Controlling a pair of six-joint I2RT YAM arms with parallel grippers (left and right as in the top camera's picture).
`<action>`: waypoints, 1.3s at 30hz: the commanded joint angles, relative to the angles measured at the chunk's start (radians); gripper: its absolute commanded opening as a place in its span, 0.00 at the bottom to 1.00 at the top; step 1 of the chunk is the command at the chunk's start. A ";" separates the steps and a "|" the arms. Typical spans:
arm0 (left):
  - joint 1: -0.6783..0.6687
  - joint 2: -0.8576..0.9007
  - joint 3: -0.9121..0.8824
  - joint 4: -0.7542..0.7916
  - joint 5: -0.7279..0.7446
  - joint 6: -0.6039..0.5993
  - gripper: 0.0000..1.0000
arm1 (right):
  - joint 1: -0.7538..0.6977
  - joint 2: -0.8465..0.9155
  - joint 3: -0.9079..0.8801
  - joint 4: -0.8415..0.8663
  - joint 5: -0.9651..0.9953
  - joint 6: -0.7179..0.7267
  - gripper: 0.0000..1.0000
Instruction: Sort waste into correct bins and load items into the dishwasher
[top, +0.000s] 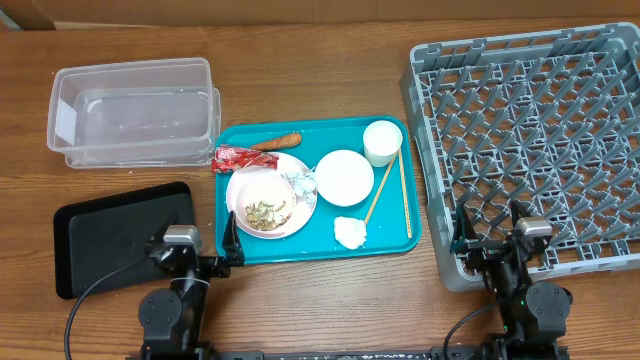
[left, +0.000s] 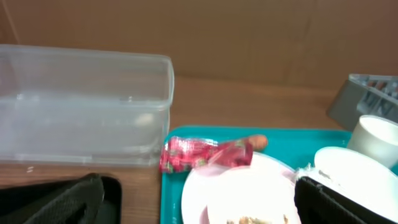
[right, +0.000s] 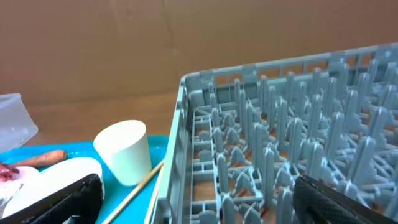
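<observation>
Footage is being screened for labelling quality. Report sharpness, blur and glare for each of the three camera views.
Overhead: sharp and evenly lit, pale reflections on the clear plastic rectangular tub. Left wrist: soft throughout, the red crinkled wrapper smeared, the tub's walls hazy. Right wrist: the large grey plastic pegged dish rack fairly crisp, the white round cup slightly soft.

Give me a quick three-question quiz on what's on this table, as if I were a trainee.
1. True or false: the dish rack holds no dishes yet.
2. What lies right next to the red wrapper? A) carrot stick B) spoon C) bottle
3. How many chopsticks lie on the teal tray?
Key: 1 true; 2 A; 3 two.
</observation>
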 joint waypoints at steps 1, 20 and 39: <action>0.010 0.010 0.091 -0.075 -0.023 -0.026 1.00 | -0.002 0.006 0.126 -0.054 0.002 0.019 1.00; 0.010 0.901 1.021 -0.828 0.119 -0.026 1.00 | -0.002 0.710 0.896 -0.722 0.010 0.013 1.00; -0.128 1.415 1.137 -0.530 0.075 -0.204 1.00 | -0.002 0.821 0.944 -0.732 -0.077 0.016 1.00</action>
